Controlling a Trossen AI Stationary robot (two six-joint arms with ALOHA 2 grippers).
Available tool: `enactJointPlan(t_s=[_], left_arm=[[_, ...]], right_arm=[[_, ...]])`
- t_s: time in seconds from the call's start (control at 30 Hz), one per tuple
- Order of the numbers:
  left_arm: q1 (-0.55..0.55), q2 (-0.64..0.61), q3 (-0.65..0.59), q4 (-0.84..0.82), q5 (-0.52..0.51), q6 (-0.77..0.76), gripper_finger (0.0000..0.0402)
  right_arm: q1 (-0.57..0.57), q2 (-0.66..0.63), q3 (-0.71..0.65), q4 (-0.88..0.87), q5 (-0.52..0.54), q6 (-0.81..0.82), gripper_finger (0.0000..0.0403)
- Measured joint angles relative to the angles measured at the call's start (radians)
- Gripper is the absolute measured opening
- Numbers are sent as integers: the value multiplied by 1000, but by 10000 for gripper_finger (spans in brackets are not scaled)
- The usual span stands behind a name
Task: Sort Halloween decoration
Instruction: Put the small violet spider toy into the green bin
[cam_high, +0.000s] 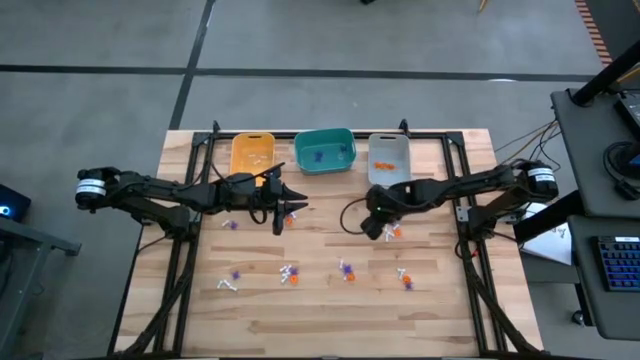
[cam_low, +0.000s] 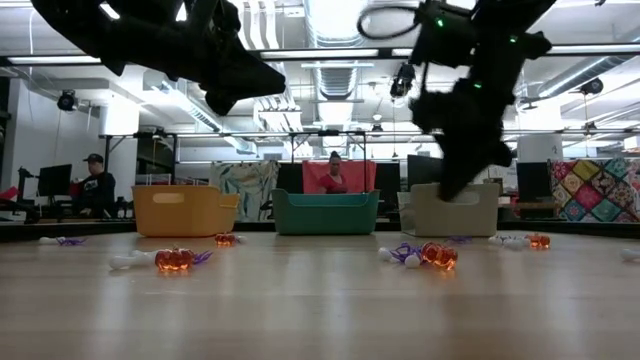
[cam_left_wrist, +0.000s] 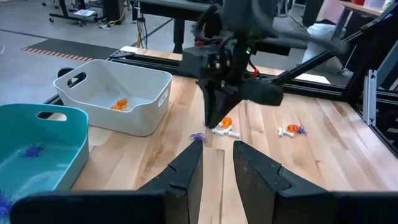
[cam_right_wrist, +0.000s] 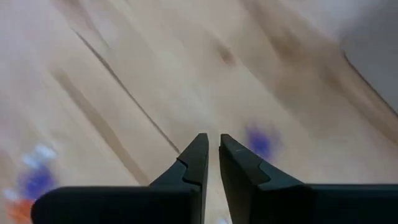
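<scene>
Small orange, purple-blue and white Halloween decoration pieces (cam_high: 346, 268) lie scattered on the wooden table (cam_high: 330, 310). My right gripper (cam_high: 385, 230) hangs tipped downward above the table, near the grey bin. Its fingers (cam_right_wrist: 202, 155) are all but together, with nothing between them. An orange piece (cam_left_wrist: 226, 122) and a white piece (cam_left_wrist: 227, 132) lie on the table just beside its tips. My left gripper (cam_left_wrist: 217, 155) hovers nearly level left of the table's middle, open by a narrow gap, holding nothing. A few pieces (cam_high: 291, 215) lie below it.
Three bins stand along the far edge: a yellow one (cam_high: 252, 153), a teal one (cam_high: 325, 150) holding purple-blue pieces (cam_left_wrist: 31, 151), and a grey one (cam_high: 390, 155) holding orange pieces (cam_left_wrist: 118, 104). Black frame rails (cam_high: 470, 250) run along both sides. People sit beyond the table (cam_low: 333, 172).
</scene>
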Motion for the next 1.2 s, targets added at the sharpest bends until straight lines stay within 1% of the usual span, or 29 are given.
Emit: enactJointPlan(t_s=[0.07, 0.13, 0.2, 0.33, 0.4, 0.5, 0.6, 0.73, 0.8, 0.9, 0.97, 1.1, 1.2], left_arm=[[0, 0, 0, 0, 0, -10, 72], [0, 0, 0, 5, 0, -16, 72], [0, 0, 0, 15, 0, -17, 72], [0, 0, 0, 26, 0, -17, 72], [0, 0, 0, 27, 0, -17, 72], [0, 0, 0, 27, 0, -17, 72], [0, 0, 0, 26, 0, -12, 72], [0, 6, 0, 31, -1, -1, 72], [0, 19, 0, 35, -1, -1, 72], [0, 73, 0, 71, 0, -8, 72], [0, 129, 0, 129, 0, -14, 72], [-2, 262, 3, 277, 0, -16, 72], [-2, 369, 50, 326, 0, 3, 72]], right_arm=[[0, 4, -1, -92, 0, 10, 31], [0, 17, -8, -121, 5, 16, 31], [0, 42, -16, -108, 12, 20, 31], [1, 101, -18, -50, 76, 14, 31], [0, 127, -18, -26, 88, 4, 31], [0, 158, -17, 28, 92, -8, 31], [0, 182, -17, 131, 93, -35, 31], [1, 186, -17, 303, 39, -85, 31], [1, 175, -9, 331, 20, -115, 31], [0, 159, 0, 318, 16, -172, 31], [-4, 146, 0, 306, 0, -208, 31], [-11, 131, 0, 252, -25, -240, 31], [-11, 126, -1, 194, -25, -262, 31]])
